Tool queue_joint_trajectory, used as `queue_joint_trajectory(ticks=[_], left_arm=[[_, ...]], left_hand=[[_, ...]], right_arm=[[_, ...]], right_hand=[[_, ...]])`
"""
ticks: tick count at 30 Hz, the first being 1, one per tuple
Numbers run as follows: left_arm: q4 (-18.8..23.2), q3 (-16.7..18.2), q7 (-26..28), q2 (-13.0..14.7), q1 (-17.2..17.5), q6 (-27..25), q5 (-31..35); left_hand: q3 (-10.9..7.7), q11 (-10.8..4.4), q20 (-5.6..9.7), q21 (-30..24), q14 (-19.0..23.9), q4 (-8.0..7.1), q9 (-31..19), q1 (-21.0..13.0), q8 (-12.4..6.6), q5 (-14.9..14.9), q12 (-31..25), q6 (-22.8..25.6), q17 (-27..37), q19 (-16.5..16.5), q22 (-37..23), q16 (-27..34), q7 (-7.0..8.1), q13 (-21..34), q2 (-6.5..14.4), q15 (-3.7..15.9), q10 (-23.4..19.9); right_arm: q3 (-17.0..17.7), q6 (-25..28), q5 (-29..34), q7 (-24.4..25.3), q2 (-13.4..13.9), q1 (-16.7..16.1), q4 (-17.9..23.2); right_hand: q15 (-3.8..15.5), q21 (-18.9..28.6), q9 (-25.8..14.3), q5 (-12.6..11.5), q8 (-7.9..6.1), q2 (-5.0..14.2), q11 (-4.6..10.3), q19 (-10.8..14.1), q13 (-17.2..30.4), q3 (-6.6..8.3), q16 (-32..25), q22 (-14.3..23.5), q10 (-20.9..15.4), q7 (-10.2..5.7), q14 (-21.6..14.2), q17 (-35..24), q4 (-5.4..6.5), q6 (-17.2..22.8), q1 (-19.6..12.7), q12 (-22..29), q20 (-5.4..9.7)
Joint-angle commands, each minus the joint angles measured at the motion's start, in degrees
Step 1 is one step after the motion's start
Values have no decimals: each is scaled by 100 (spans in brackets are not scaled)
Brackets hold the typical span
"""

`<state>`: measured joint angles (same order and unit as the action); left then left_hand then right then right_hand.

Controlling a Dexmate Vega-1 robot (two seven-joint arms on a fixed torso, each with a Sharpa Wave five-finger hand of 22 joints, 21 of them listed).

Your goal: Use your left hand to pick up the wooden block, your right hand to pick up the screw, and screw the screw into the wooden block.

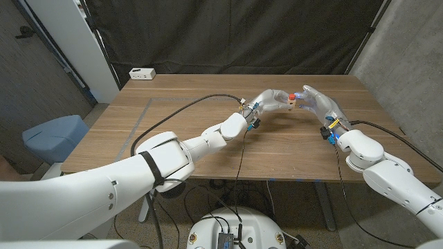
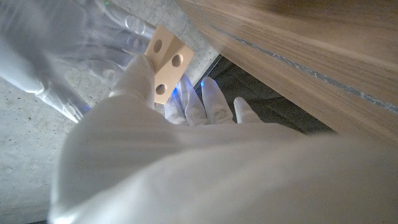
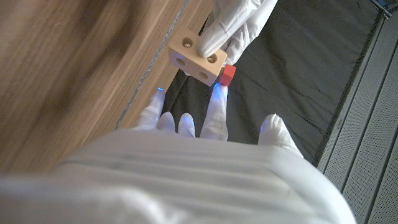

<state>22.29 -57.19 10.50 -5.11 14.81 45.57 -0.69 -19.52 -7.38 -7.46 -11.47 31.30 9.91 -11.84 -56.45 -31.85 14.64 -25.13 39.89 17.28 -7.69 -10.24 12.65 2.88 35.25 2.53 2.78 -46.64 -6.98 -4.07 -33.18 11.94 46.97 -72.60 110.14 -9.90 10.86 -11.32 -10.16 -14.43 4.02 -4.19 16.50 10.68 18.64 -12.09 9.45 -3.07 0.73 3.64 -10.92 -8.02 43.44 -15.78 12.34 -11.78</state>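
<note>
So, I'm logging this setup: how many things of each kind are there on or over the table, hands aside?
Wooden block: 1
Red-headed screw: 1
White box with sockets: 1
Total: 3

L: my left hand [image 1: 271, 101] raised above the table [image 1: 173, 131], pinching the wooden block [image 1: 291, 104] | R: my right hand [image 1: 317, 104] raised just beside it, fingers on the red screw [image 1: 293, 96]

left hand [image 1: 271, 101] holds wooden block [image 1: 289, 103] above table [image 1: 180, 117]; right hand [image 1: 317, 104] beside
</note>
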Motion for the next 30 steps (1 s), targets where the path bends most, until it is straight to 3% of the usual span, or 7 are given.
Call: queue_joint_trajectory(ticks=[1,22,30], left_arm=[[-19,1,-111,-21,-3,-109,-86],[-16,-38,-93,-12,-21,-72,-68],[-4,-43,-71,1,-9,2,-42]], left_hand=[[-142,-501,31,-14,21,-117,-22,80,-47,28,-332,1221,21,-22,-15,17,286,97,194,546,-539],[-144,-496,29,-13,22,-114,-23,77,-48,28,-335,1225,20,-21,-15,17,289,106,194,543,-534],[-146,-500,30,-14,25,-114,-23,75,-48,28,-335,1228,19,-23,-15,16,303,109,195,547,-532]], right_arm=[[118,60,32,128,-27,-218,196],[238,-8,-48,-141,58,-441,307],[329,-31,20,-7,27,-570,414]], right_hand=[[4,38,-19,-8,-59,64,-22,93,9,21,-28,17,-81,12,-59,-12,-34,159,-13,41,5],[61,19,-17,-9,-97,72,17,137,8,32,-29,16,-216,39,-136,-10,-41,422,-35,36,27],[68,8,-17,-8,-92,76,25,130,8,33,-19,16,-241,18,-130,-11,-38,467,-34,26,14]])
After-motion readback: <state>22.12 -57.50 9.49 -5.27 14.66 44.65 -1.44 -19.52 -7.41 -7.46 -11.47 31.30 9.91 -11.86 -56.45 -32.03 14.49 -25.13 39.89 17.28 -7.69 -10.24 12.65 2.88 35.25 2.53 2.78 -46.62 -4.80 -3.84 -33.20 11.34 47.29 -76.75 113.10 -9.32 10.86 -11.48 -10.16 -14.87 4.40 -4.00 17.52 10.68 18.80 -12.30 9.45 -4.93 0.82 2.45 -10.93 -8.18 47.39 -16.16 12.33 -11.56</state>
